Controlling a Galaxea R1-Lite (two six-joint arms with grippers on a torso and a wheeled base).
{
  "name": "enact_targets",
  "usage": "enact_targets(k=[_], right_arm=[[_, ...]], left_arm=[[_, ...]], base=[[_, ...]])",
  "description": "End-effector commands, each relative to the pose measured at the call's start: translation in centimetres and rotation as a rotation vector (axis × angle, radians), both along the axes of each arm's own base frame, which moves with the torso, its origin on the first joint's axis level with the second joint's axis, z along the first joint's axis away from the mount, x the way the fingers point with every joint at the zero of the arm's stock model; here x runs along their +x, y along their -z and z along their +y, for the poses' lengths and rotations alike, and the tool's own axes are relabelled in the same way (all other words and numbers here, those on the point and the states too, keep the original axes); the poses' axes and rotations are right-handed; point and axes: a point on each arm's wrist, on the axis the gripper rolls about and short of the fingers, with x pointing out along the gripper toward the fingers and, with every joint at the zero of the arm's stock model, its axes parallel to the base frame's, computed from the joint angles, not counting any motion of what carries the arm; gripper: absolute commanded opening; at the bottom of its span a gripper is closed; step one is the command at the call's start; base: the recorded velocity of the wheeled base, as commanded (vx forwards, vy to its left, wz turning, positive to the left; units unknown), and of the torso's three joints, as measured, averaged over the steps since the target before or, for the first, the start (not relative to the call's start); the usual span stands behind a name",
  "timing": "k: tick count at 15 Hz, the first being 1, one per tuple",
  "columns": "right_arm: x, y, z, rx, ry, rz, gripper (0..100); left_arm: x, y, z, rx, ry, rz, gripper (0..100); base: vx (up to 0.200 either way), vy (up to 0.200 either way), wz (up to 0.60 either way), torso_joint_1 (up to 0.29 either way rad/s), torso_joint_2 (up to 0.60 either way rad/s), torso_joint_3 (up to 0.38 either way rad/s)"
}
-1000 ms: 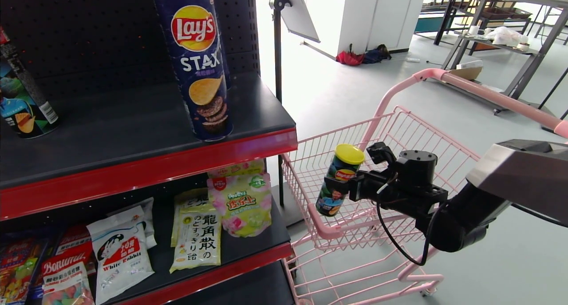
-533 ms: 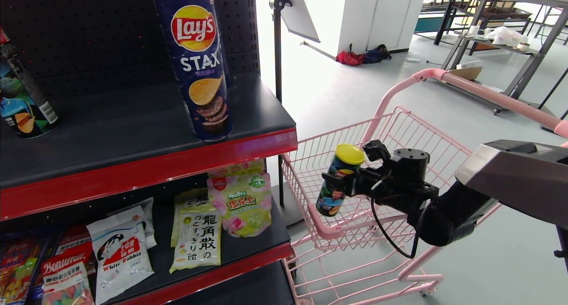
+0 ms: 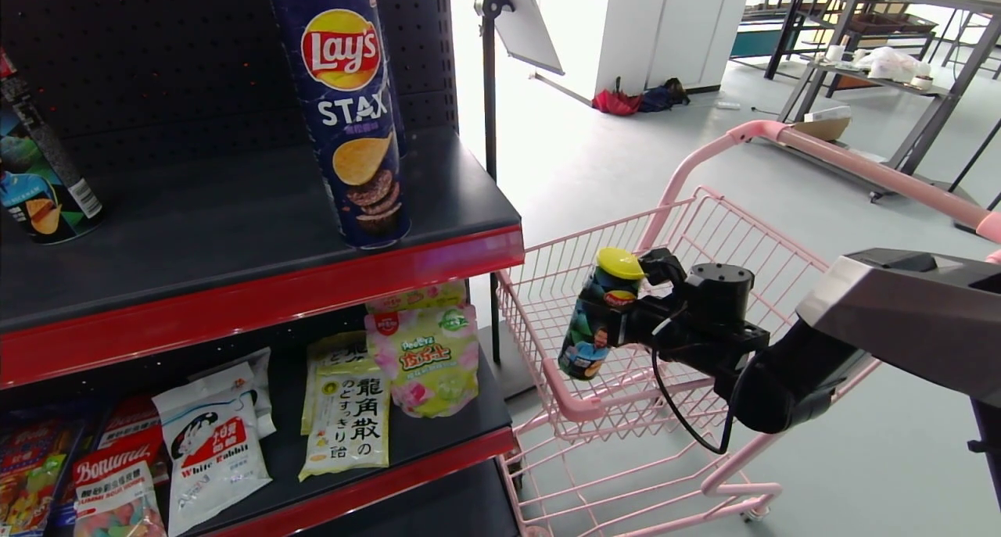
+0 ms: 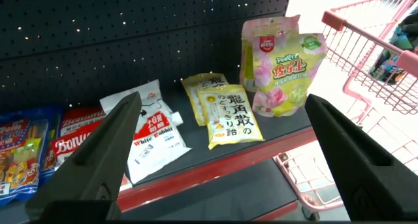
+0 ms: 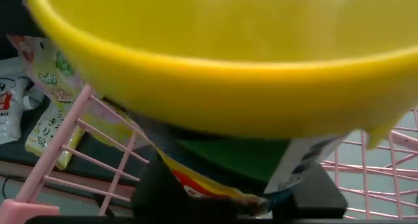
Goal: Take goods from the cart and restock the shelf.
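My right gripper is shut on a small chip can with a yellow lid, held nearly upright above the front corner of the pink cart, just right of the shelf. That can's yellow lid looms close in the right wrist view, with my fingers clamped on the body below it. My left gripper stands open, its two dark fingers spread wide in front of the lower shelf, facing the snack bags there. On the upper shelf a tall blue chip can stands near the front edge.
Another chip can stands at the upper shelf's far left, with bare board between the two cans. The lower shelf holds a pink-green bag, a yellow-green bag, a white candy bag and more bags at left. A pole rises beside the shelf.
My right arm has shifted the small can very slightly away from the shelf and tilted its lid a little further from it. The left gripper was open earlier too.
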Motion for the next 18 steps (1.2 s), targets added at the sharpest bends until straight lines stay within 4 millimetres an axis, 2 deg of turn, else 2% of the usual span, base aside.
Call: enact_targets(k=[1, 3, 5, 7, 8, 9, 10, 12, 13, 14, 15, 16, 18], right_arm=[[-0.1, -0.6, 0.0, 0.003, 0.011, -0.023, 0], [-0.8, -3.6, 0.1, 0.012, 0.033, -0.077, 0], [-2.2, -9.2, -0.5, -0.010, 0.050, -0.139, 0], [-3.8, -13.3, -1.2, -0.033, 0.072, -0.201, 0], [-6.3, -16.3, -1.9, -0.035, 0.115, -0.237, 0], [-8.8, -18.2, -2.4, -0.043, 0.145, -0.249, 0], [-10.1, -19.2, -2.8, -0.058, 0.170, -0.250, 0], [-16.5, -22.6, -5.1, -0.086, 0.218, -0.227, 0], [-18.3, -22.9, -5.8, -0.101, 0.231, -0.206, 0], [-22.8, -22.7, -7.9, -0.183, 0.287, -0.163, 0], [-26.1, -21.7, -9.5, -0.290, 0.360, -0.106, 0], [-28.9, -20.7, -10.6, -0.313, 0.388, -0.061, 0], [-33.1, -18.7, -12.3, -0.311, 0.452, -0.047, 0]], left_arm=[[0.0, 0.0, 0.0, 0.000, 0.000, -0.001, 100], [0.0, 0.0, 0.0, 0.000, -0.001, 0.001, 100], [0.0, 0.0, 0.0, 0.000, 0.000, 0.001, 100], [0.0, 0.0, 0.0, 0.000, 0.000, 0.001, 100], [0.0, 0.0, 0.0, -0.002, 0.002, 0.001, 100], [0.0, 0.0, 0.0, -0.002, 0.002, 0.001, 100], [0.0, 0.0, 0.0, -0.002, 0.002, 0.001, 100], [0.0, 0.0, 0.0, -0.002, 0.002, 0.001, 100], [0.0, 0.0, 0.0, -0.002, 0.002, 0.001, 100], [0.0, 0.0, 0.0, -0.002, 0.000, 0.001, 100], [0.0, 0.0, 0.0, -0.002, 0.002, 0.001, 100], [0.0, 0.0, 0.0, -0.002, 0.002, 0.001, 100], [0.0, 0.0, 0.0, -0.002, 0.002, 0.001, 100]], base=[[0.000, 0.000, 0.00, 0.000, 0.00, 0.000], [0.000, 0.000, 0.00, 0.000, 0.00, 0.000], [0.000, 0.000, 0.00, 0.000, 0.00, 0.000], [0.000, 0.000, 0.00, 0.000, 0.00, 0.000], [0.000, 0.000, 0.00, 0.000, 0.00, 0.000], [0.000, 0.000, 0.00, 0.000, 0.00, 0.000], [0.000, 0.000, 0.00, 0.000, 0.00, 0.000], [0.000, 0.000, 0.00, 0.000, 0.00, 0.000], [0.000, 0.000, 0.00, 0.000, 0.00, 0.000], [0.000, 0.000, 0.00, 0.000, 0.00, 0.000], [0.000, 0.000, 0.00, 0.000, 0.00, 0.000], [0.000, 0.000, 0.00, 0.000, 0.00, 0.000], [0.000, 0.000, 0.00, 0.000, 0.00, 0.000]])
